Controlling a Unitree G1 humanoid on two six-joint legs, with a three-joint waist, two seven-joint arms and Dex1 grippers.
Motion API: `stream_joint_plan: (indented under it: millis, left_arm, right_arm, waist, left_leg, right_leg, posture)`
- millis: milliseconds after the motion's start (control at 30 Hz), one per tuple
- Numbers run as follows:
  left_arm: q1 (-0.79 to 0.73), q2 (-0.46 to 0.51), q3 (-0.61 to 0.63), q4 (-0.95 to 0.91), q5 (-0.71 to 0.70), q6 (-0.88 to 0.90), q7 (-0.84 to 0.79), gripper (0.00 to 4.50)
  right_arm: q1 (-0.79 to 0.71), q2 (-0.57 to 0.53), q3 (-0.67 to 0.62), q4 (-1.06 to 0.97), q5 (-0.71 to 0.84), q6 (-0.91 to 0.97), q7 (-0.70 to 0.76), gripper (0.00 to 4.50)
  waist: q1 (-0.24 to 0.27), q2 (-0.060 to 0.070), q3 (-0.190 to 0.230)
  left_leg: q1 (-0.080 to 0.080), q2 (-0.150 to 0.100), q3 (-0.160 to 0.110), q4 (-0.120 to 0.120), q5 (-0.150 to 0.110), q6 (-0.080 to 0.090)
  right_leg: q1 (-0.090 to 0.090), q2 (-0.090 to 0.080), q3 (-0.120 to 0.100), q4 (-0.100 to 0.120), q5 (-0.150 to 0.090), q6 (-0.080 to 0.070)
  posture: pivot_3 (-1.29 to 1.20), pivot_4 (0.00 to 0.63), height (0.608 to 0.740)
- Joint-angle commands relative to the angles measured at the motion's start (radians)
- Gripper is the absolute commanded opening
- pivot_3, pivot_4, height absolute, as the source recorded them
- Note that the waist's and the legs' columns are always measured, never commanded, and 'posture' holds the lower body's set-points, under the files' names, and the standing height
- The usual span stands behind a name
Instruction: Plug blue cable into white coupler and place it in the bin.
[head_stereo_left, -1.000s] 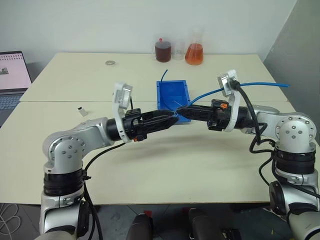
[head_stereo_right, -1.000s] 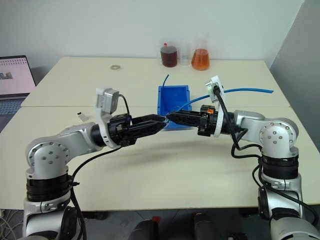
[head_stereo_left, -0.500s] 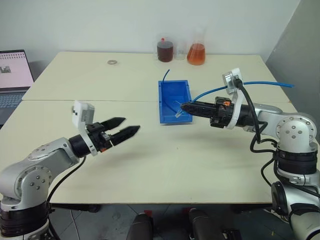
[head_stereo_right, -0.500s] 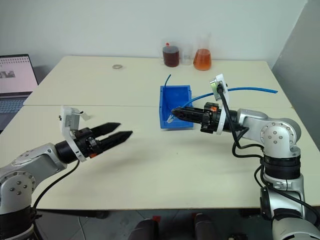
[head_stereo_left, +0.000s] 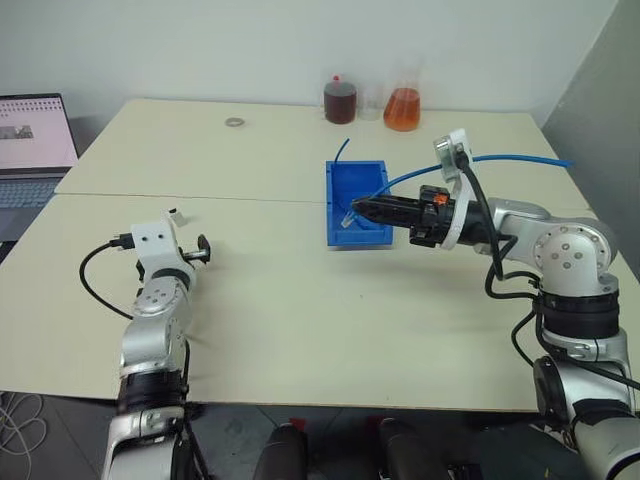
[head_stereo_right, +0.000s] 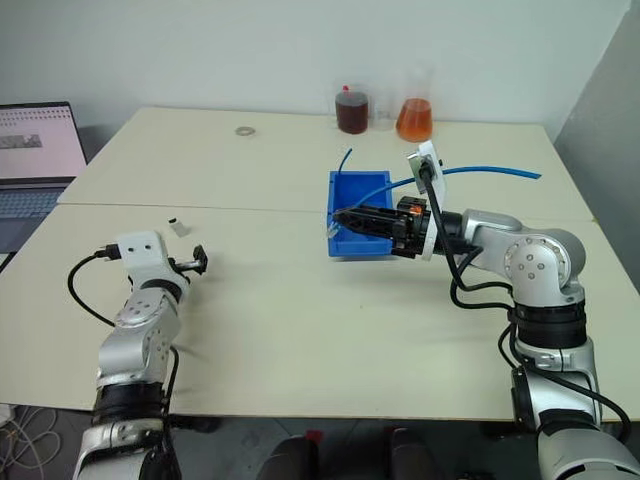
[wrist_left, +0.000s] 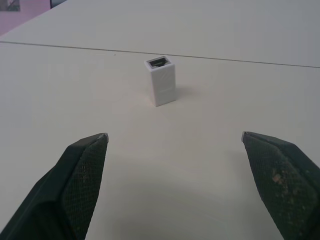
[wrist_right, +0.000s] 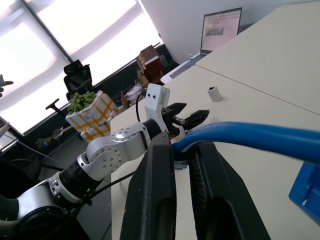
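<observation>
Fingers spread wide, the left gripper (wrist_left: 175, 137) faces the white coupler (wrist_left: 161, 80), upright just ahead and slightly off-centre; it should centre, advance level and close squarely. The right gripper (head_stereo_left: 352, 208), clamped on the blue cable (head_stereo_left: 500, 157), holds the plug over the bin (head_stereo_left: 352, 177).

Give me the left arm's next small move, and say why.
Probably ease the left gripper forward until its open fingers flank the white coupler. The coupler stands upright on the table, ahead of the fingers and untouched, while the right gripper already holds the blue cable.
</observation>
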Motion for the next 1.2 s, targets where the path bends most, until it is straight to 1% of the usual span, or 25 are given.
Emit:
stream_joint_plan:
  millis: [33,233,433,600,767,867,1067,1200]
  left_arm:
    - [-0.124,0.017,0.021,0.211,0.025,-0.106,0.009,4.49]
    - [-0.256,0.038,0.06,0.481,0.001,-0.193,0.011,4.49]
    - [-0.339,0.071,0.065,0.652,0.007,-0.256,0.005,4.49]
    - [-0.389,0.091,0.057,0.751,0.012,-0.288,-0.019,4.49]
    - [-0.424,0.105,0.056,0.808,0.012,-0.309,-0.029,4.49]
    - [-0.443,0.111,0.048,0.829,0.018,-0.319,-0.047,4.01]
    - [-0.474,0.116,0.038,0.857,0.026,-0.33,-0.06,2.67]
    - [-0.484,0.123,0.037,0.868,0.03,-0.333,-0.056,1.91]
  right_arm:
    - [-0.037,0.008,-0.015,-0.001,-0.014,-0.024,0.011,0.09]
    - [-0.04,0.005,-0.023,-0.008,-0.03,-0.019,0.0,0.09]
    - [-0.032,0.001,-0.036,-0.017,-0.037,-0.014,-0.024,0.09]
    - [-0.031,0.009,-0.041,-0.018,-0.039,-0.017,-0.035,0.09]
    - [-0.035,0.009,-0.045,-0.014,-0.041,-0.016,-0.038,0.09]
    - [-0.034,0.009,-0.047,-0.015,-0.041,-0.014,-0.04,0.09]
    - [-0.036,0.011,-0.049,-0.014,-0.043,-0.011,-0.043,0.09]
    - [-0.032,0.01,-0.053,-0.016,-0.043,-0.01,-0.048,0.09]
  waist:
    - [0.0,0.0,0.0]
    - [-0.005,0.0,0.0]
    - [-0.005,0.0,0.0]
    - [-0.005,0.0,0.0]
    - [-0.005,0.0,0.0]
    - [-0.005,0.0,0.0]
    - [-0.005,0.0,0.0]
    - [-0.005,0.0,0.0]
  left_leg:
    - [0.0,0.0,0.0,0.0,0.0,0.0]
    - [-0.001,0.0,-0.001,0.0,0.0,0.0]
    - [-0.002,0.0,-0.001,0.0,0.0,0.0]
    - [-0.001,0.0,-0.001,0.0,0.0,0.0]
    - [-0.001,-0.001,-0.001,0.0,0.0,0.0]
    - [-0.001,-0.001,-0.002,0.0,0.0,0.0]
    - [-0.001,-0.001,-0.002,0.0,0.0,0.0]
    - [-0.001,-0.001,-0.002,0.0,0.0,0.0]
  right_leg:
    - [0.0,0.0,-0.001,0.0,0.0,0.0]
    - [-0.001,-0.001,-0.002,-0.001,0.0,0.0]
    - [-0.001,-0.001,-0.003,0.0,0.0,0.0]
    - [-0.001,-0.001,-0.003,0.001,0.0,0.0]
    - [-0.001,-0.001,-0.003,0.002,0.0,0.0]
    - [-0.001,-0.001,-0.003,0.002,0.0,0.0]
    - [-0.001,-0.001,-0.003,0.002,0.0,0.0]
    - [-0.001,-0.001,-0.003,0.002,0.0,0.0]
  posture:
    - [0.0,0.15,0.74]
    - [0.0,0.15,0.74]
    - [0.0,0.15,0.74]
    - [0.0,0.15,0.74]
    - [0.0,0.15,0.74]
    - [0.0,0.15,0.74]
    - [0.0,0.15,0.74]
    - [0.0,0.15,0.74]
